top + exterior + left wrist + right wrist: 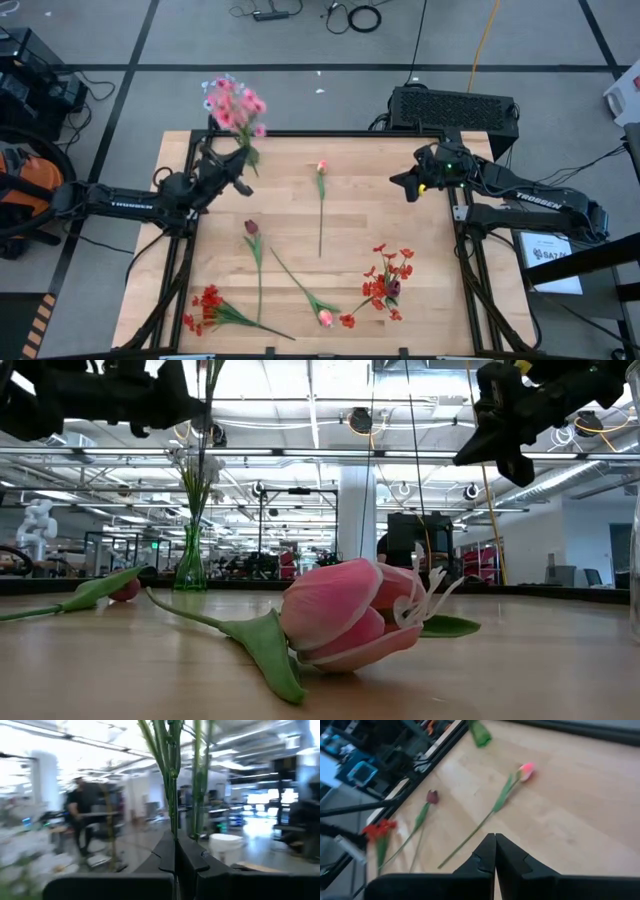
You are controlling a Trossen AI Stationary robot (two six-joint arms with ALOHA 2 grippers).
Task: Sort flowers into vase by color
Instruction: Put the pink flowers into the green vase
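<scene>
High view: "TROSSEN" on arms.

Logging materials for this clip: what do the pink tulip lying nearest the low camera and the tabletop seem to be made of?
The pink tulip looks artificial, probably fabric or soft plastic: matte, smooth petals, stiff white stamens and a flat, even green leaf. The tabletop looks like light wood, butcher-block style, with visible plank seams and a low sheen.

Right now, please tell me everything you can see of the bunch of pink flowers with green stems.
The bunch of pink flowers with green stems looks artificial: pink blooms mixed with a few pale ones on thin green stalks. It is off the wooden table, at its far left corner, blooms past the edge. The left gripper is shut on the stems, which stand upright between its fingers. Nothing else touches it.
</scene>
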